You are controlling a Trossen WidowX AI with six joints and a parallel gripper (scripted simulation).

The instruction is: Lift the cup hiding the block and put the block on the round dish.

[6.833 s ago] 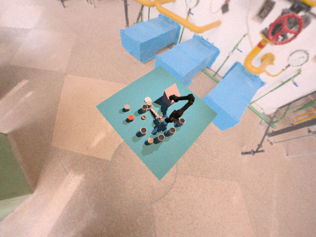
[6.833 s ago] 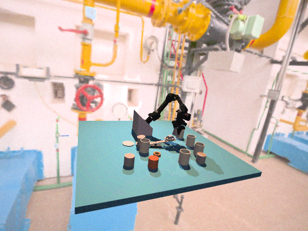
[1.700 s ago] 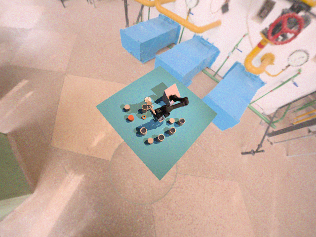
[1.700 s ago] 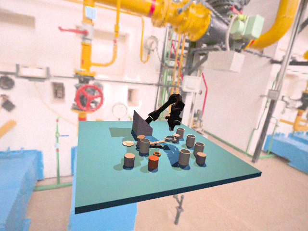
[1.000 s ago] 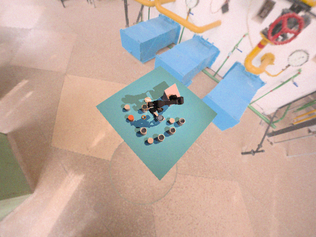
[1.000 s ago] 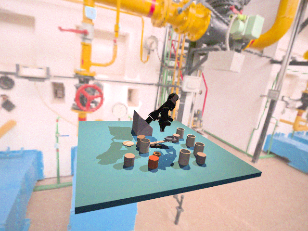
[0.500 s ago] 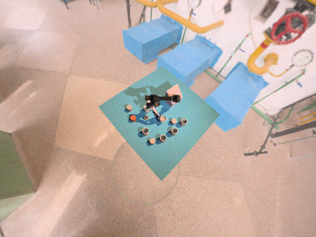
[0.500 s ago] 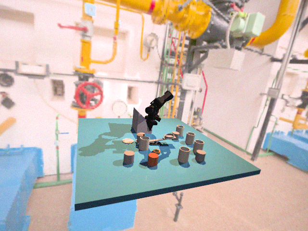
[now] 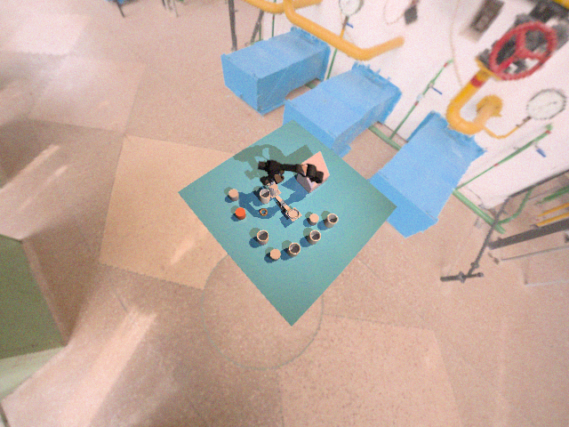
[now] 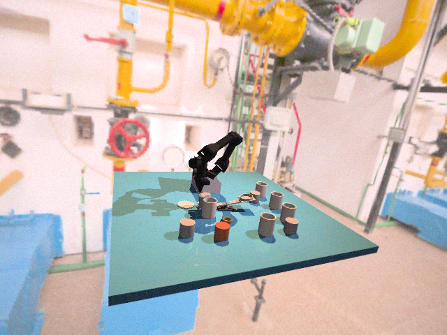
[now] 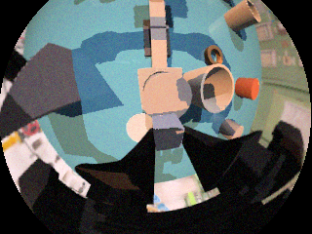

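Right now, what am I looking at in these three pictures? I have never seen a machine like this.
The black jointed thing is a robot arm standing on a teal table. One picture looks down from high above, one looks from the side, and the round one comes from a camera by the arm's hand. On the table are a small balance, a flat round dish, several loose cups and an orange cylinder. The hand is shut on a small grey block.
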